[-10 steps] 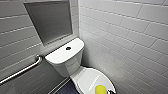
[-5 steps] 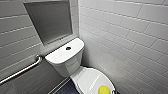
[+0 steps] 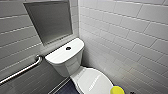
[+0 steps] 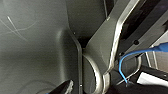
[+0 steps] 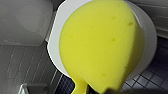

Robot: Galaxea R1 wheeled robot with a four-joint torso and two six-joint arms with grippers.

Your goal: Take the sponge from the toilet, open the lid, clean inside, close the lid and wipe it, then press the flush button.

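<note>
Now the sponge is held up in my R hand, above the shut lid.

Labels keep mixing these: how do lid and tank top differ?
The lid is oval; the tank top is roughly rectangular. The tank top carries a dark round button; the lid has none. The lid lies lower, in front; the tank top higher, behind it. Both glossy white.

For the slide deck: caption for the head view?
Tiled corner: white toilet, lid closed, yellow sponge near its front.
</note>
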